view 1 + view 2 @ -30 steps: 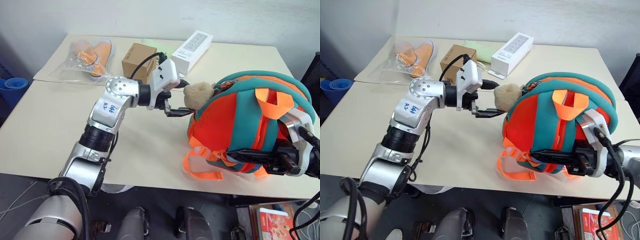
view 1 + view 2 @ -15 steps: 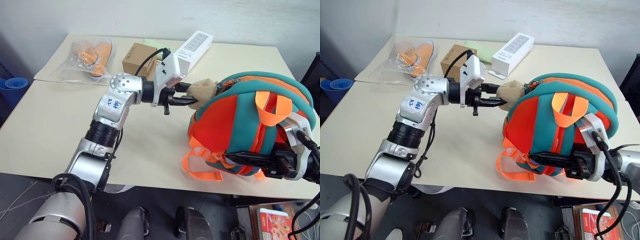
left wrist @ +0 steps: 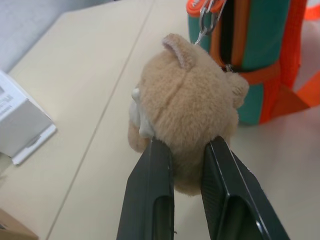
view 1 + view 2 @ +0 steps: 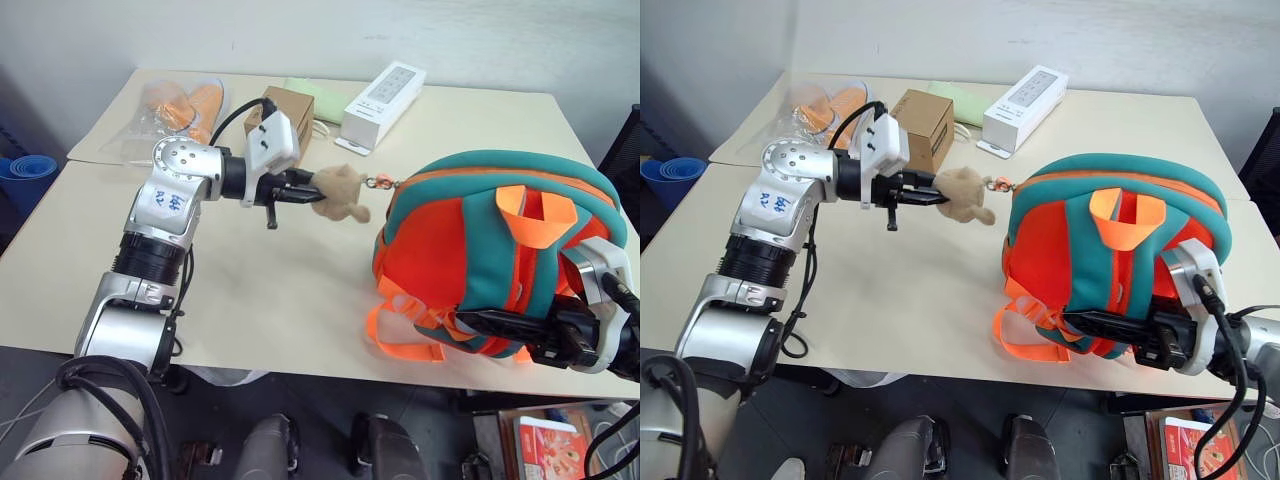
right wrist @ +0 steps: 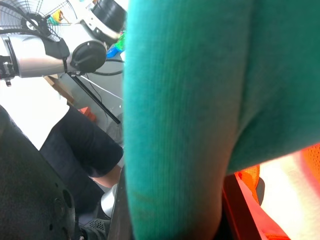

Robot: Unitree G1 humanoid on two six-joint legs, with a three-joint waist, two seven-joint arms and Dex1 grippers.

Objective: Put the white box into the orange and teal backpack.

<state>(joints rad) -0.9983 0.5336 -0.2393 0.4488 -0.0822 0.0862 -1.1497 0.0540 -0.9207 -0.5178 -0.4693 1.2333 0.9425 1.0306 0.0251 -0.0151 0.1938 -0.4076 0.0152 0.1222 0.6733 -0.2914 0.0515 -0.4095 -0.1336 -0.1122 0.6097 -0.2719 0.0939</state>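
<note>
The plush toy (image 3: pixel 187 120) looks fuzzy and soft, tan fleece. The backpack (image 4: pixel 490 250) is smooth matt fabric with woven strap webbing. The table (image 4: pixel 300 290) is plain matt, and the black fingers (image 3: pixel 150 200) look like smooth hard plastic.

The right tool (image 4: pixel 470 322) is half buried under the backpack (image 4: pixel 470 240).

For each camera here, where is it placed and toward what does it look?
Left and right eye views: on the head, looking forward and down at the table; both arms show.
Left wrist view: along the left end effector, shut on the plush toy.
Right wrist view: against the backpack.
Eye and left wrist views share the toy, backpack and long white box.
</note>
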